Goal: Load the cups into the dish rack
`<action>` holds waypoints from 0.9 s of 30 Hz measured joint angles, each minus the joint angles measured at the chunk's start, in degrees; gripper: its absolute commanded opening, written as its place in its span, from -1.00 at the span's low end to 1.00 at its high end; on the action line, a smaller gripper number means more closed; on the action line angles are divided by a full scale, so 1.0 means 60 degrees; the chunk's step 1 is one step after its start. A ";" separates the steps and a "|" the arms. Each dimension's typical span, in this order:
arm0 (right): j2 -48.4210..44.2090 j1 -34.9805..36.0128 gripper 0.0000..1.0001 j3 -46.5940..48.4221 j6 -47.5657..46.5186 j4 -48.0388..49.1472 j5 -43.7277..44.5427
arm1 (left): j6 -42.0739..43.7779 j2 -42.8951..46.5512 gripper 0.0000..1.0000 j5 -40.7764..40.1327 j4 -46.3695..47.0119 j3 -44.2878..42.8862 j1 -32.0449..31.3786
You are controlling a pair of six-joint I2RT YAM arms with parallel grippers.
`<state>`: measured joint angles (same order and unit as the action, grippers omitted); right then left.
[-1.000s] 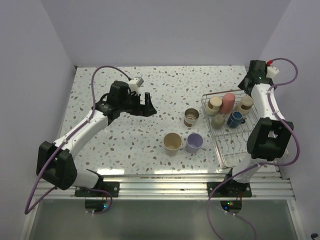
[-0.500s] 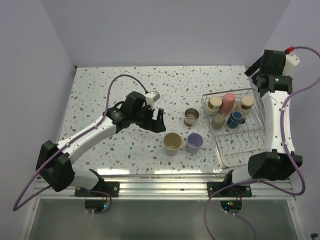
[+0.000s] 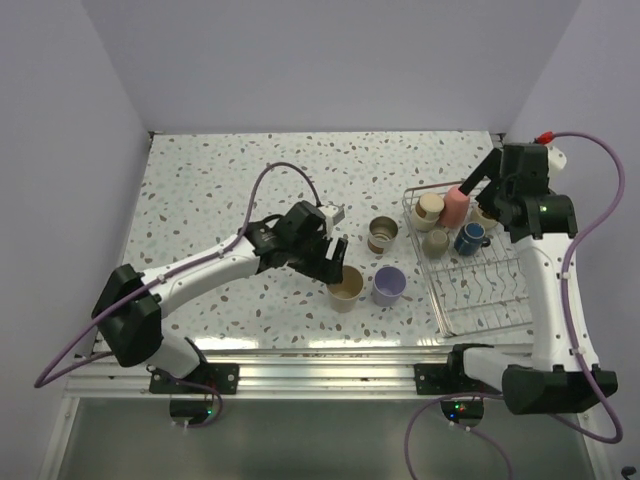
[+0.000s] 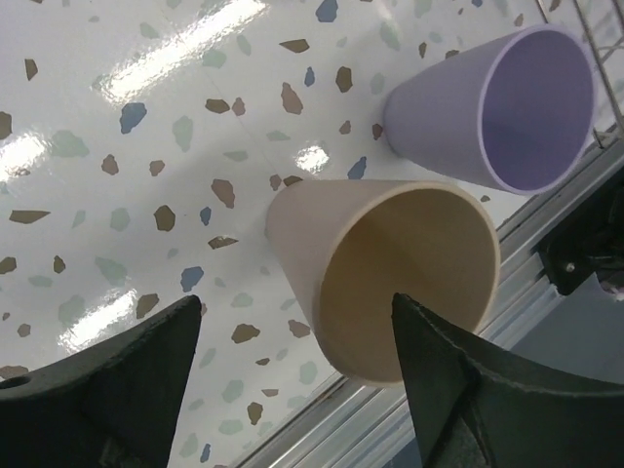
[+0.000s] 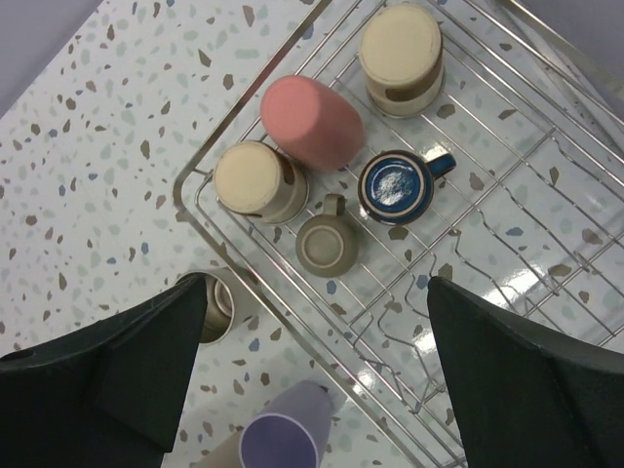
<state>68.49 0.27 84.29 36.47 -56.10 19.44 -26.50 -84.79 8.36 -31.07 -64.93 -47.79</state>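
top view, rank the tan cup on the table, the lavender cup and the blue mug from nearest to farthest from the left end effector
1. tan cup, just below the left end effector, between its fingers.
2. lavender cup, beside the tan cup, on the rack side.
3. blue mug, inside the dish rack.

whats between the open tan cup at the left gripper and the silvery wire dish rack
One upright lavender cup, close beside the tan cup and short of the rack, clearest in the top external view.
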 measured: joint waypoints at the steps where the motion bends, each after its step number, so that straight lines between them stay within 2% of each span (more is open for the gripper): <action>1: -0.0153 0.0051 0.96 -0.0098 0.0004 -0.0044 -0.0036 | -0.0066 -0.0153 0.54 -0.0127 -0.0033 -0.0026 -0.0051; 2: -0.0302 0.0120 0.96 -0.0182 0.0004 -0.0073 -0.0120 | -0.0164 -0.0321 0.24 -0.0251 -0.0066 -0.0055 -0.0091; 4: -0.0499 0.0237 0.96 -0.0240 0.0004 -0.0109 -0.0193 | -0.0408 -0.0663 -0.06 -0.0477 -0.0124 -0.0106 -0.0142; 5: -0.0550 0.0299 0.96 -0.0240 0.0004 -0.0106 -0.0200 | -0.0503 -0.0838 -0.42 -0.0554 -0.0168 -0.0146 -0.0160; 7: -0.0572 0.0408 0.96 -0.0240 0.0004 -0.0106 -0.0204 | -0.0645 -0.1162 -0.74 -0.0616 -0.0168 -0.0240 -0.0168; 8: -0.0568 0.0488 0.96 -0.0240 0.0004 -0.0106 -0.0204 | -0.0699 -0.1300 -1.00 -0.0645 -0.0131 -0.0273 -0.0164; 12: -0.0517 0.0765 0.96 -0.0215 0.0000 -0.0109 -0.0270 | -0.0747 -0.1603 -1.00 -0.0718 -0.0182 -0.0681 -0.0164; 17: -0.0233 0.0984 0.96 0.0310 0.0029 -0.0004 -0.0998 | -0.0663 -0.1723 -1.00 -0.0936 -0.0521 -0.2011 0.0106; 22: 0.0175 0.1016 0.96 0.0627 0.0594 0.1300 -0.3297 | -0.0656 -0.1628 -1.00 -0.0546 -0.0477 -0.3384 0.1778; 27: 0.0681 0.1035 0.97 -0.0426 0.2652 0.4561 -0.6462 | -0.0780 -0.1424 -1.00 -0.0029 0.0073 -0.4302 0.3115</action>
<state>72.58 6.48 81.73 52.38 -28.73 -19.33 -31.18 -93.34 8.19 -30.63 -90.74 -29.10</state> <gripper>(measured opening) 0.983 0.082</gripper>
